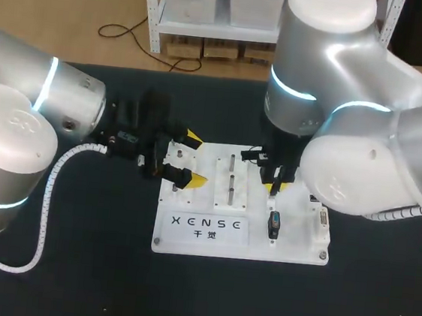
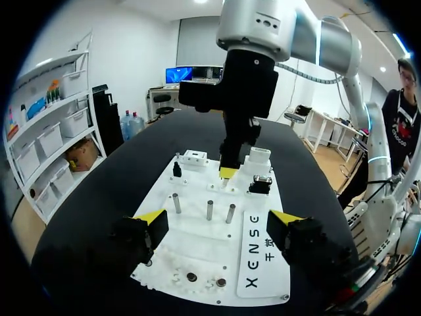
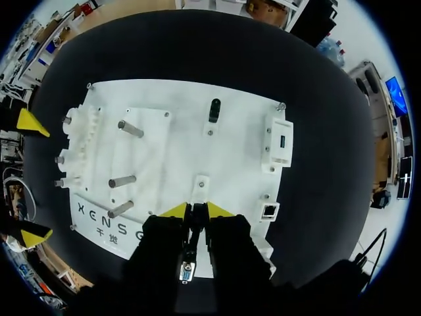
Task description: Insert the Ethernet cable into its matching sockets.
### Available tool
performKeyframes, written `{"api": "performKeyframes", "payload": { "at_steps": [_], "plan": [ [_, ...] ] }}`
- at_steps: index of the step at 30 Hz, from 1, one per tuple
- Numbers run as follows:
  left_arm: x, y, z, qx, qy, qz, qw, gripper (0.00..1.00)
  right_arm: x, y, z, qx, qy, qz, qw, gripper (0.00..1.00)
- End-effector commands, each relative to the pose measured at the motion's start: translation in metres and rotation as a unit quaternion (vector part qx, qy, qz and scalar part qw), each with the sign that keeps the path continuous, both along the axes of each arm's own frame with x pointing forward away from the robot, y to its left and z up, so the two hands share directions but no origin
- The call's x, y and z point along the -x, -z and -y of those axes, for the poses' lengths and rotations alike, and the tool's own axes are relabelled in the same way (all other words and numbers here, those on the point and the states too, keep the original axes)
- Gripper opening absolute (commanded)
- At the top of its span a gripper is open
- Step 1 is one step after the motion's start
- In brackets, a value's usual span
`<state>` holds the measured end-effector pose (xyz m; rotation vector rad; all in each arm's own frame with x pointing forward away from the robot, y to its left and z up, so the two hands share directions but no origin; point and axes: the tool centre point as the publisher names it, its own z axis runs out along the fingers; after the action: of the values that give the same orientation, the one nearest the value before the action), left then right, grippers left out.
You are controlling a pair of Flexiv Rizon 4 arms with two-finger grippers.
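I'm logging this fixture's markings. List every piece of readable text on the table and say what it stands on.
"XENSE": dark lettering on the white board, near edge.
Two small characters beneath it: too small to read.
No other print on the table is legible.

The table [image 1: 70, 279], seen at the lower left of the head view, is black and matt. The board [image 1: 292, 243] is smooth white plastic with a soft shine. Its pegs [image 2: 209, 209] are shiny metal. The left arm [image 1: 9, 137] and right arm [image 1: 355, 82] have smooth, glossy shells. The hose [image 1: 52, 175] is white ribbed plastic. The right gripper [image 3: 195, 212] is matt black with yellow plastic tips. The plug [image 3: 188, 268] between them is black plastic with a shiny metal end.
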<state>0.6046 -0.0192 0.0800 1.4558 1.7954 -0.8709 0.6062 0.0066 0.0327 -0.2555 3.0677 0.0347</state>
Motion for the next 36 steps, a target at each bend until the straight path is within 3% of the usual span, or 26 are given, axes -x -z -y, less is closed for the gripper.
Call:
{"api": "performKeyframes", "payload": {
  "at_steps": [1,10,22,36],
  "plan": [
    [0.0,0.001,0.0,0.001,-0.001,0.001,1.0,1.0,0.003,-0.018,0.006,0.0,0.003,0.003,1.0,0.0],
    [0.0,0.001,0.0,0.001,-0.001,0.001,1.0,1.0,0.004,-0.03,0.031,0.009,0.019,0.011,1.0,0.0],
    [0.0,0.001,0.0,0.001,-0.001,0.001,1.0,1.0,0.003,-0.022,0.068,0.017,0.034,0.008,0.999,0.0],
    [0.0,0.001,0.0,0.001,-0.001,0.001,1.0,1.0,-0.004,-0.01,0.078,0.015,0.03,-0.001,0.999,0.0]
  ]
}}
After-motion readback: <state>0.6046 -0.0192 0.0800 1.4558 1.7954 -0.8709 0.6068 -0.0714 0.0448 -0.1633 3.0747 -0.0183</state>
